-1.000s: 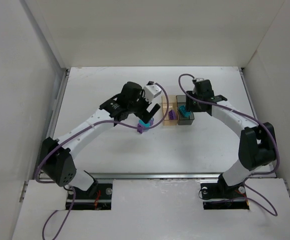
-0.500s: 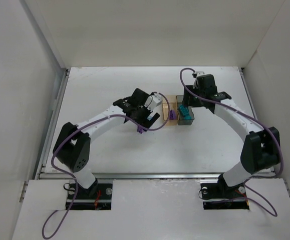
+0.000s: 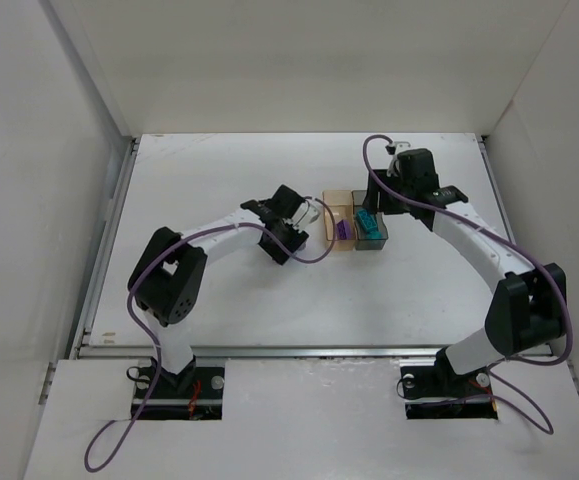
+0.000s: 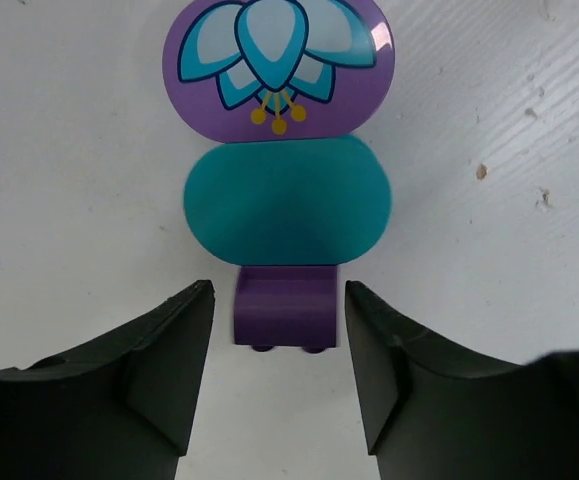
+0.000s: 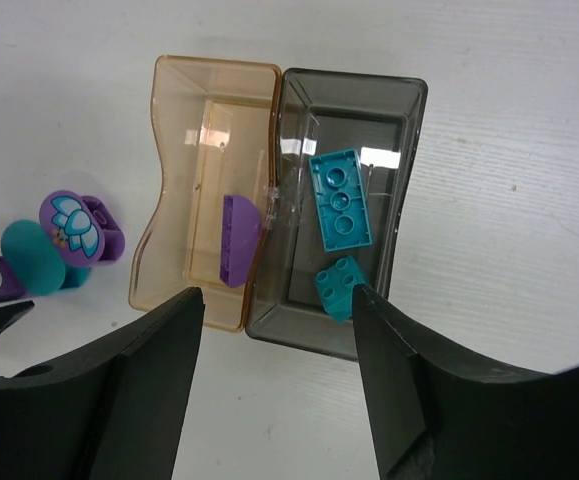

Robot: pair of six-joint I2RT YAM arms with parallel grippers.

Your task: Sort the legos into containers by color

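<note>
The left tool point(image 4: 274, 305) is released, its dark fingers point(image 4: 159, 350) spread either side of a purple brick point(image 4: 285, 308) on the white counter point(image 4: 59, 150), with a gap on each side. A teal oval piece point(image 4: 289, 205) and a purple flower-printed disc point(image 4: 279, 70) lie just beyond it. Further right, the amber bin point(image 5: 161, 200) holds one purple lego point(image 5: 237, 240). The grey bin point(image 5: 354, 80), touching it, holds two teal legos point(image 5: 339, 198). The right tool point(image 5: 276, 300) hangs released above both bins

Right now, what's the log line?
left end effector open around purple-teal lego; right end effector open; orange bin: purple brick; grey bin: two teal bricks
</note>
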